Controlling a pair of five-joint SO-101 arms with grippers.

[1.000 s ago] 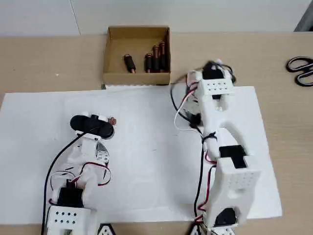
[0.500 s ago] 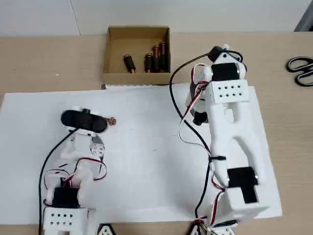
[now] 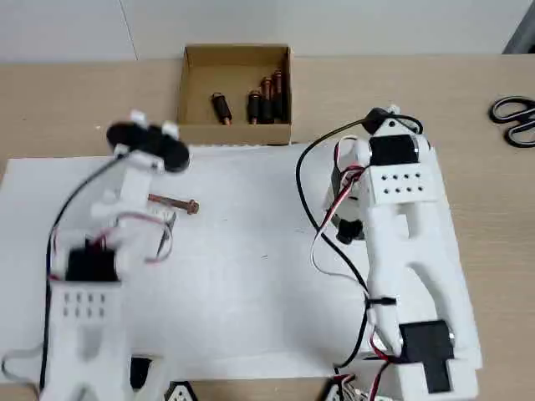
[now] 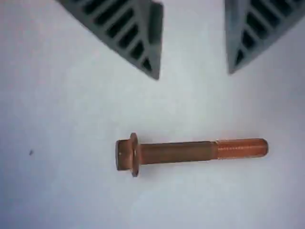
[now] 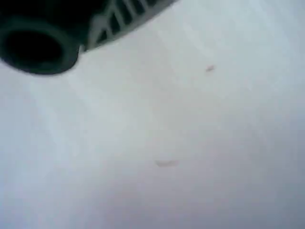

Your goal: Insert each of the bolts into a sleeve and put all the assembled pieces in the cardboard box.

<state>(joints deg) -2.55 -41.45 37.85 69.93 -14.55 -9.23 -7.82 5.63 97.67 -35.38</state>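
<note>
The left end effector [image 4: 193,74] is open, its two ribbed fingers [image 4: 128,33] spread apart above the copper bolt [image 4: 190,151] and not touching it. The bolt [image 3: 171,203] lies flat on the white paper sheet [image 3: 251,292], in front of the cardboard box [image 3: 236,134] and close to its left front corner, with its flanged head turned toward the box's right side. Inside the cardboard box, a group of assembled pieces [image 3: 266,98] rests against its right wall, and one more [image 3: 221,107] lies near its middle. The right end effector [image 5: 88,31] grips a black sleeve [image 5: 38,45], held clear of the paper in front of the box and to its right. Scissors [image 3: 514,117] lie on the tabletop [image 3: 84,92], well apart to the right of the box.
</note>
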